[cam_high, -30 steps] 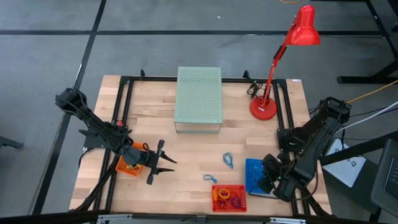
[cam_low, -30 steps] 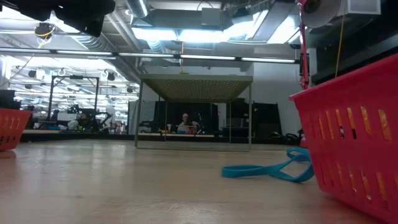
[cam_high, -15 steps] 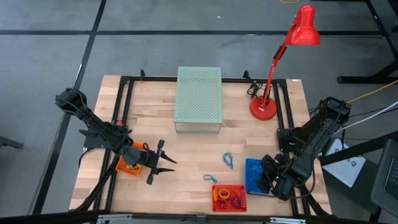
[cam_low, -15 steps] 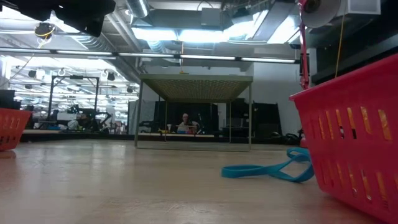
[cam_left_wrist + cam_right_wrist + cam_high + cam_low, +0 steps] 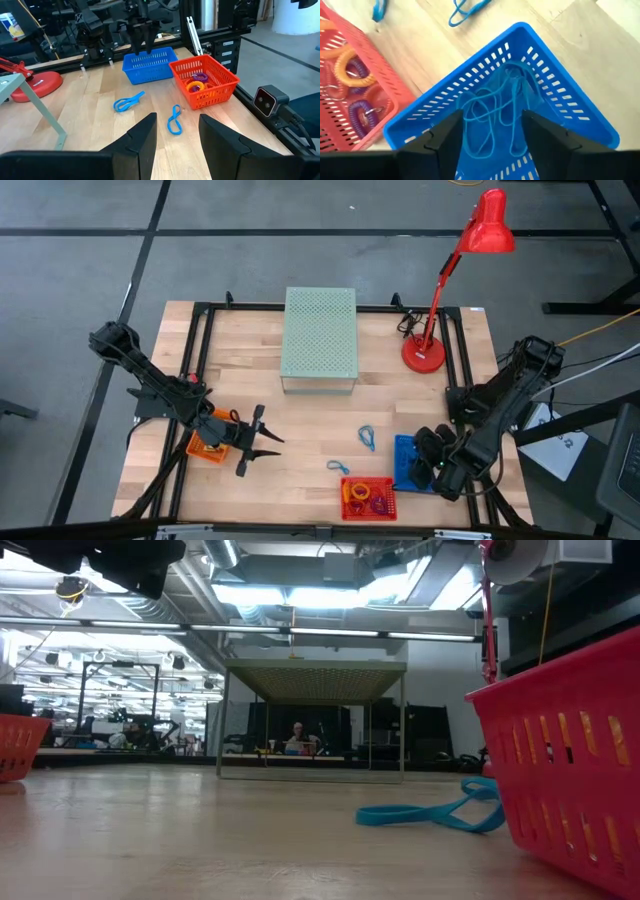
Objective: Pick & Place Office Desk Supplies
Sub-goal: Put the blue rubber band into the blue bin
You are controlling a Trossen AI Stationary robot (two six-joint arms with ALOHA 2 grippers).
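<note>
On the table, near front edge: three small baskets stand — an orange basket (image 5: 207, 448) on the left, a red basket (image 5: 367, 498) in the middle, a blue basket (image 5: 408, 463) just beside the red one on its right.
Right gripper: the right gripper (image 5: 428, 463) hangs directly over the blue basket; in the right wrist view its two fingers (image 5: 441, 141) are spread apart with nothing between them.
Blue basket content: a tangle of thin blue loops (image 5: 492, 116) lies on the basket floor, below the open fingers and not touching them.
Red basket content: orange ring clips (image 5: 347, 64) and purple ring clips (image 5: 361, 113) lie inside; the left wrist view shows the same rings (image 5: 196, 84) piled in the middle of that basket.
Loose on the wood: one flat blue band (image 5: 367, 437) lies between the red basket and the pale green perforated box (image 5: 320, 338); a second blue band (image 5: 338, 467) lies just beside the back left corner of the red basket. Both are apart from each other.
Left gripper: the left gripper (image 5: 252, 441) waits just beside the orange basket, its fingers wide apart and empty — it points toward the middle of the table.
Orange basket content: something yellow shows inside, too small to tell more.
Back right corner: a red desk lamp (image 5: 440, 288) stands on its round base, well apart from the baskets.
</note>
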